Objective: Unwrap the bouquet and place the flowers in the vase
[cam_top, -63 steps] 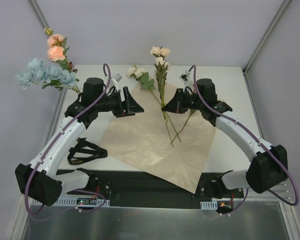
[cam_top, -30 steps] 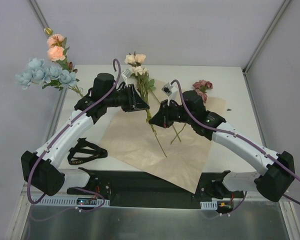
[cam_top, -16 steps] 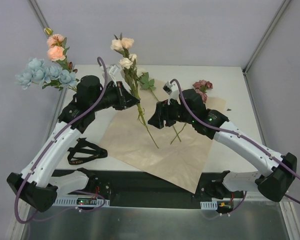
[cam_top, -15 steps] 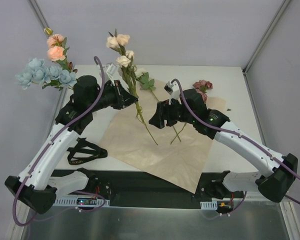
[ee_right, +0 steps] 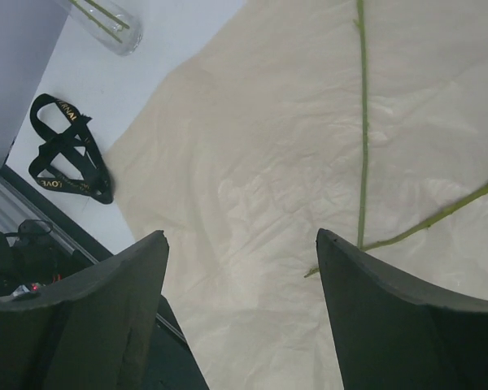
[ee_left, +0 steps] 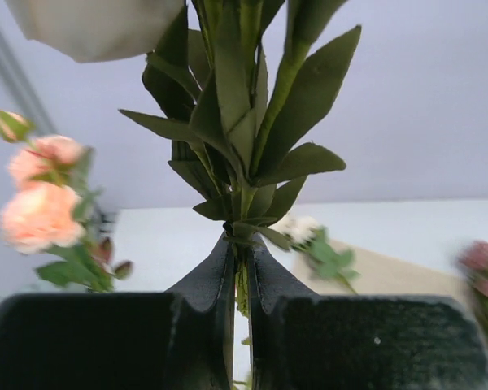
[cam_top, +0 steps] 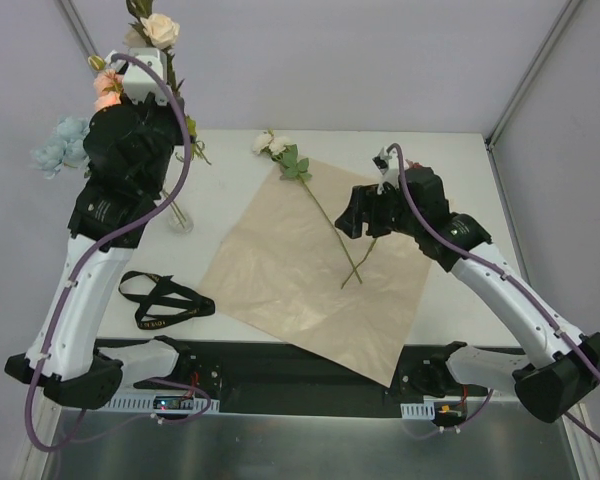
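Cream rose (cam_top: 161,30) in left gripper (ee_left: 239,248)

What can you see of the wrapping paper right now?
The paper is a tan, matte sheet, unwrapped and lying flat on the table. It is softly creased and turned like a diamond. Its near corner overhangs the table's front edge. Two green stems cross on its right half. Nothing else rests on it.

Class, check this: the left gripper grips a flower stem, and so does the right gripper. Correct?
No: the right gripper stands open and empty over the wrapping paper, per the right wrist view; the left gripper does grip a flower stem.
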